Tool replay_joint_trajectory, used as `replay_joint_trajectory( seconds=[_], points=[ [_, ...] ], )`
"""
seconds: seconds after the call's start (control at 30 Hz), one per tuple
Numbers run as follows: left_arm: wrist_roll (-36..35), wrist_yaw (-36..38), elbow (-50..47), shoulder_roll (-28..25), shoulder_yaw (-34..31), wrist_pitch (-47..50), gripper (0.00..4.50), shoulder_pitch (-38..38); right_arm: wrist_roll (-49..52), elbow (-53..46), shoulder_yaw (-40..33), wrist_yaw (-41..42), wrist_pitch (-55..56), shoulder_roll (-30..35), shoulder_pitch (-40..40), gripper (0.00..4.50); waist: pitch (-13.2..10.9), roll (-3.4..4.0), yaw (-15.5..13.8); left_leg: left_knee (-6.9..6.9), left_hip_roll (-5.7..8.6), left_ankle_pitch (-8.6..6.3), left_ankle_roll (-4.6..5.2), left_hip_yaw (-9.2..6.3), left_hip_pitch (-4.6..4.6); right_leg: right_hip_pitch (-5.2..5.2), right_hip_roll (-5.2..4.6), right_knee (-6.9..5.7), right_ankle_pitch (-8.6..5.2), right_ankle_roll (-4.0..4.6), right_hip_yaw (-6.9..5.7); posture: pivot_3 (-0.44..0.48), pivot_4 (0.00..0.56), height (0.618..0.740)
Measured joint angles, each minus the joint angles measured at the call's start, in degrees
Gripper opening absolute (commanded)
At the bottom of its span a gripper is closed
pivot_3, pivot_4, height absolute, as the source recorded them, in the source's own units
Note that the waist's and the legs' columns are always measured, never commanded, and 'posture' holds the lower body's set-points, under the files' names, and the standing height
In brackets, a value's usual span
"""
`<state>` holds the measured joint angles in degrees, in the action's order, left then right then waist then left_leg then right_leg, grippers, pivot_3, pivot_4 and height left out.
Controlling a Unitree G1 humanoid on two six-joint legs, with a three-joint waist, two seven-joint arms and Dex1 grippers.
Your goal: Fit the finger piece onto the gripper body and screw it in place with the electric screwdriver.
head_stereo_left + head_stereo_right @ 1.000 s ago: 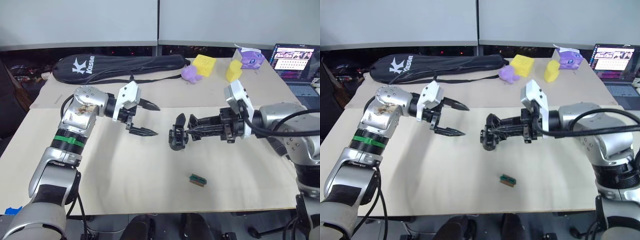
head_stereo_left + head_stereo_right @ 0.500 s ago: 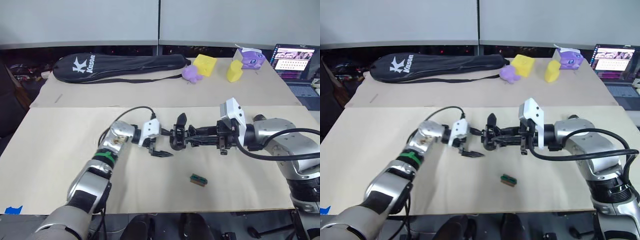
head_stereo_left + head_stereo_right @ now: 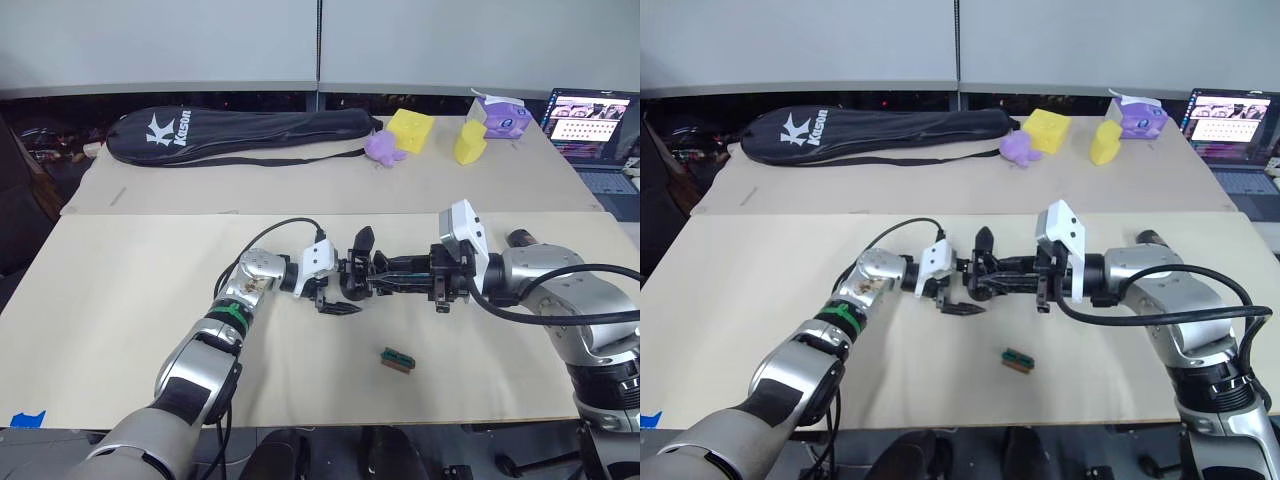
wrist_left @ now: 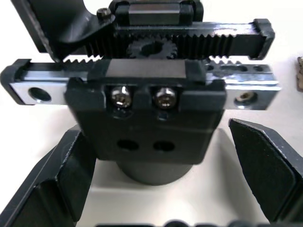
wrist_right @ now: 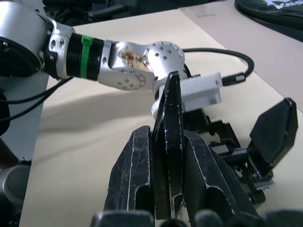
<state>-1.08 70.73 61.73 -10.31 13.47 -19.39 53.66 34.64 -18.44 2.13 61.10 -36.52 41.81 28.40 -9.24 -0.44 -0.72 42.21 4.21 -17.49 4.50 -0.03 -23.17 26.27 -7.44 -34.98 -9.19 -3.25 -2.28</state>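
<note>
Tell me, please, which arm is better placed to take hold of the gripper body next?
Left, probably. The left gripper has its jaws open on either side of the gripper body, ready to close, while the right gripper is shut on the finger piece and cannot take anything more.

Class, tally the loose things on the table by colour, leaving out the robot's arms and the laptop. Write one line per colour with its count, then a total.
Yellow: 2, the cheese-shaped block and the smaller yellow toy.
Purple: 2, the purple figure and the purple box.
Black: 3, the racket bag, the gripper body and the electric screwdriver.
Green: 1, the green block.
Total: 8.
</note>
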Motion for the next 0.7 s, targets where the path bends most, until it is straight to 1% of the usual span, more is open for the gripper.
replay_joint_trajectory(
  seconds=[0.03, 0.07, 0.1, 0.13, 0.2, 0.27, 0.33, 0.57, 0.7],
  points=[
    [0.2, -0.5, 0.5, 0.3, -0.2, -0.4, 3.81, 0.0, -0.1, 0.5, 0.0, 0.1, 0.5, -0.5, 0.1, 0.40, 0.0, 0.00, 0.0, 0.00, 0.00, 0.00, 0.00, 0.00, 0.00, 0.00, 0.00, 0.00, 0.00, 0.00, 0.00, 0.000, 0.150, 0.723],
    [0.3, -0.9, 0.9, 0.6, -0.3, -0.8, 3.31, 0.1, -0.2, 1.0, 0.1, 0.1, 1.0, -0.9, 0.2, 0.40, 0.0, 0.00, 0.0, 0.00, 0.00, 0.00, 0.00, 0.00, 0.00, 0.00, 0.00, 0.00, 0.00, 0.00, 0.00, 0.000, 0.150, 0.723],
    [0.5, -1.3, 1.5, 0.8, -0.5, -1.2, 2.90, 0.2, -0.8, 1.6, 0.3, 0.6, 2.4, -1.1, 0.4, 0.40, 0.0, 0.00, 0.0, 0.00, 0.00, 0.00, 0.00, 0.00, 0.00, 0.00, 0.00, 0.00, 0.00, 0.00, 0.00, 0.000, 0.150, 0.723],
    [0.6, -1.5, 2.3, 0.7, -1.1, -1.5, 2.38, 0.3, -2.6, 3.5, 1.1, 2.1, 6.6, -2.2, 0.9, 0.40, 0.0, -0.04, 0.0, -0.01, 0.03, 0.00, 0.00, 0.01, 0.03, -0.01, 0.01, 0.00, 0.00, 0.00, -0.01, 0.000, 0.150, 0.723],
    [0.8, -1.4, 3.1, 0.8, -1.4, -1.8, 2.31, 0.6, -5.5, 7.3, 2.5, 4.0, 13.2, -4.8, 1.7, 0.40, 0.0, -0.05, 0.1, -0.03, 0.04, 0.00, 0.00, 0.03, 0.11, -0.06, 0.01, 0.00, 0.00, 0.00, 0.00, 0.000, 0.150, 0.723],
    [0.9, -1.2, 3.5, 1.1, -1.5, -2.0, 2.31, 0.7, -7.1, 11.2, 4.0, 4.9, 16.6, -7.3, 2.4, 0.40, 0.0, -0.05, 0.1, -0.02, 0.04, 0.01, 0.00, 0.04, 0.09, -0.05, 0.01, -0.04, 0.00, -0.01, -0.01, 0.000, 0.150, 0.723],
    [1.1, -0.8, 3.6, 1.2, -1.7, -2.3, 2.31, 0.8, -7.5, 13.7, 4.1, 5.2, 17.8, -9.0, 3.2, 0.40, 0.0, -0.05, 0.1, -0.01, 0.05, 0.01, 0.00, 0.03, 0.08, -0.05, 0.01, -0.04, 0.00, -0.01, -0.01, 0.000, 0.150, 0.723],
    [1.9, 0.2, 3.6, 1.2, -2.0, -3.5, 2.31, 0.8, -8.7, 19.1, 4.4, 7.5, 19.2, -10.4, 4.7, 0.40, 0.0, -0.05, 0.1, -0.03, 0.06, 0.01, -0.01, 0.02, 0.07, -0.03, 0.01, -0.02, 0.01, -0.02, -0.02, 0.000, 0.150, 0.723],
    [2.3, 0.1, 3.6, 1.2, -2.1, -3.7, 2.31, 0.8, -8.7, 19.8, 4.6, 7.6, 19.2, -11.3, 4.7, 0.40, 0.0, -0.04, 0.1, -0.01, 0.06, 0.01, -0.01, 0.02, 0.08, -0.03, 0.01, -0.04, 0.01, -0.02, -0.02, 0.000, 0.150, 0.723]
  ],
)
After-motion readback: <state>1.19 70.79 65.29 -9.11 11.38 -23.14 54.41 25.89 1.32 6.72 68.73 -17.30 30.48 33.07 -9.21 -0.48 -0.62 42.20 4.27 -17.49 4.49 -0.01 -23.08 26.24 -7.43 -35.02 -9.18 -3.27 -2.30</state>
